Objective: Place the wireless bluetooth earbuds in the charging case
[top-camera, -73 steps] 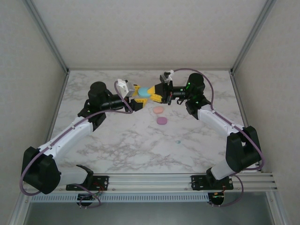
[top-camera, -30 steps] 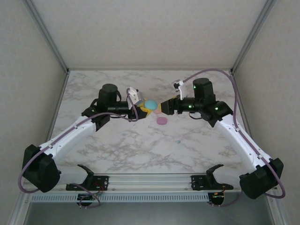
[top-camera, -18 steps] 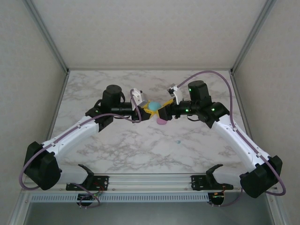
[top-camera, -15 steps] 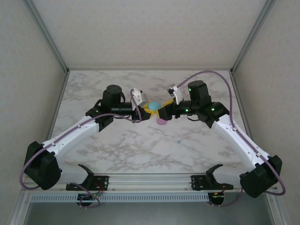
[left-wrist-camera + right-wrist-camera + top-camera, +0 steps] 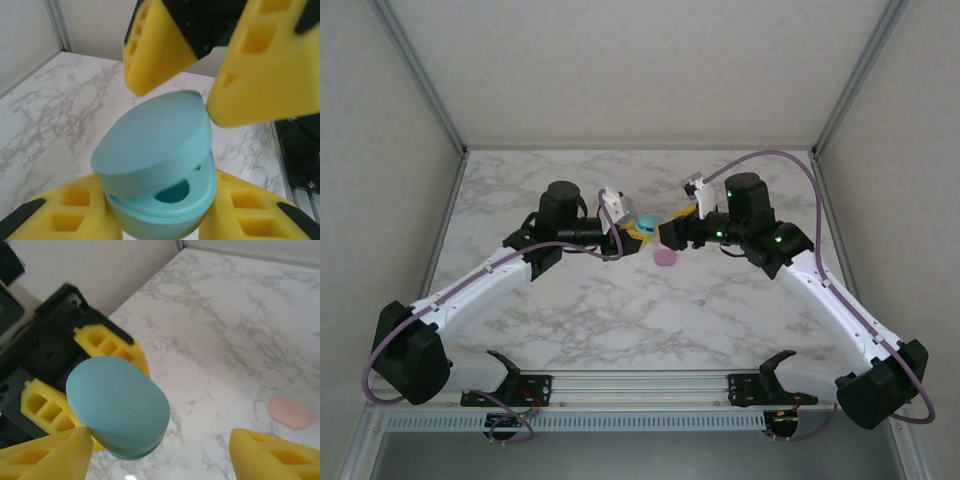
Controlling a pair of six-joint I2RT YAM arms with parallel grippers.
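Your left gripper (image 5: 159, 220) is clamped on the base of the teal charging case (image 5: 155, 165), holding it in the air over the marble table (image 5: 570, 310). The lid (image 5: 150, 142) stands only a crack ajar, with a dark gap showing at the front. Your right gripper (image 5: 160, 440) has its jaws spread wide and empty. One yellow finger (image 5: 260, 70) appears to touch the lid's rim and the other sits well away from it. The main risk, as I judge it, is at that lid. Push on its edge at an angle and you may snap it shut rather than swing it up. You could also twist the smooth, rounded case out of the left pads, since they grip only its lower half. If it drops, it could land on the purple case (image 5: 667, 258) lying on the table nearby, or skid off. Mind the two sets of fingers too; they are crowded close and could collide. The one teal earbud (image 5: 699, 302) I can make out lies on the table well apart from both grippers, toward the near edge. It is tiny and rounded, so a careless pinch may flick it away. I cannot tell whether anything sits inside the case. A pink case (image 5: 290, 411) rests on the table off to the side.
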